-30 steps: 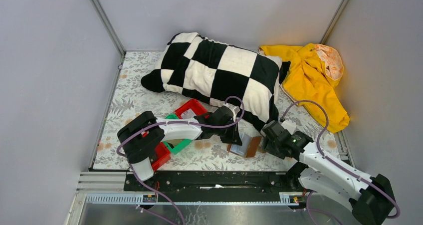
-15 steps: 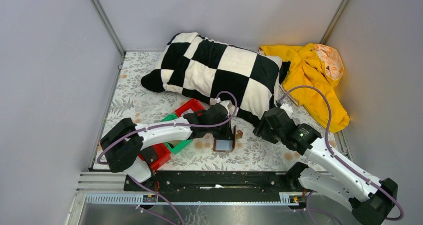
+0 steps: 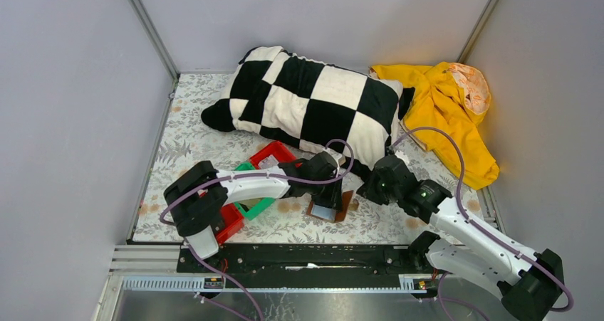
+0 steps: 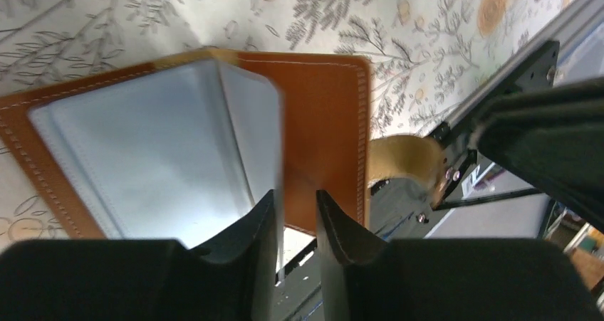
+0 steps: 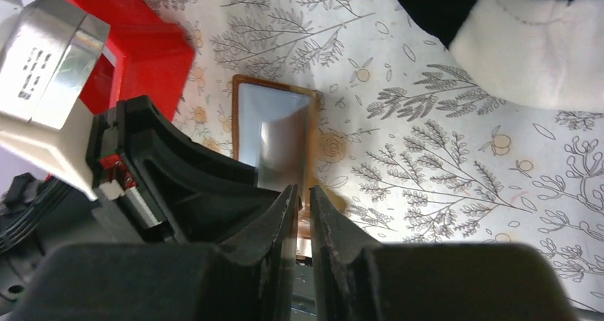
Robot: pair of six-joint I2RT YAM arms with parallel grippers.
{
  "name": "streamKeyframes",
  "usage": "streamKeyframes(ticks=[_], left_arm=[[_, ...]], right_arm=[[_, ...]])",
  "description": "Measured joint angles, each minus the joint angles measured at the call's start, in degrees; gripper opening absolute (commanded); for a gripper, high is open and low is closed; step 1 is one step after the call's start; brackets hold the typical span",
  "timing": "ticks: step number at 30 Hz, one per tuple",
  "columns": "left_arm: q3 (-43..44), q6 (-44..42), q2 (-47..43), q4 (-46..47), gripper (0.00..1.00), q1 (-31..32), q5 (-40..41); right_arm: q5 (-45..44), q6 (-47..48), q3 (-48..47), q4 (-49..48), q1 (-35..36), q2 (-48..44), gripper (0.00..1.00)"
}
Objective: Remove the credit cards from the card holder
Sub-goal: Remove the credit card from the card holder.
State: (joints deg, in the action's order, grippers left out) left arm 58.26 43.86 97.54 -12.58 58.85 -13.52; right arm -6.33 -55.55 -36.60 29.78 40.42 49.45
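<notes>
Left gripper is right down over the card holder, which lies spread open on the flowered cloth, pale shiny faces up, brown cover showing round the edge. One pale inner leaf stands up and its edge runs straight in toward the left fingers. They stand only a narrow slit apart. Whether they pinch that leaf or have let it go, I cannot tell. My guess is the leaf is lifted to fan the pockets open so a card edge shows.

Right gripper hangs just beyond the holder's far side, aimed back along the open faces. Its fingers are drawn almost together, with nothing I can see between them, though clenched or merely narrowed I cannot tell. A thin pinch like that would suit a card's edge.

No card is out that I can see, and none is plain in the pockets. The red bin sits just behind the left gripper, the chequered pillow well past the right fingertips.
</notes>
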Motion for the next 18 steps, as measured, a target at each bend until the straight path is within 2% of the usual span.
streamKeyframes(ticks=[12,18], left_arm=[[0.9,1.95,4.81,5.75,0.33,1.84,-5.7],[0.87,3.21,6.58,8.74,0.45,2.73,-7.41]], right_arm=[[0.98,-4.11,8.13,-0.72,-0.09,-4.79,0.16],[2.16,-6.91,11.21,-1.75,-0.28,-5.62,0.16]])
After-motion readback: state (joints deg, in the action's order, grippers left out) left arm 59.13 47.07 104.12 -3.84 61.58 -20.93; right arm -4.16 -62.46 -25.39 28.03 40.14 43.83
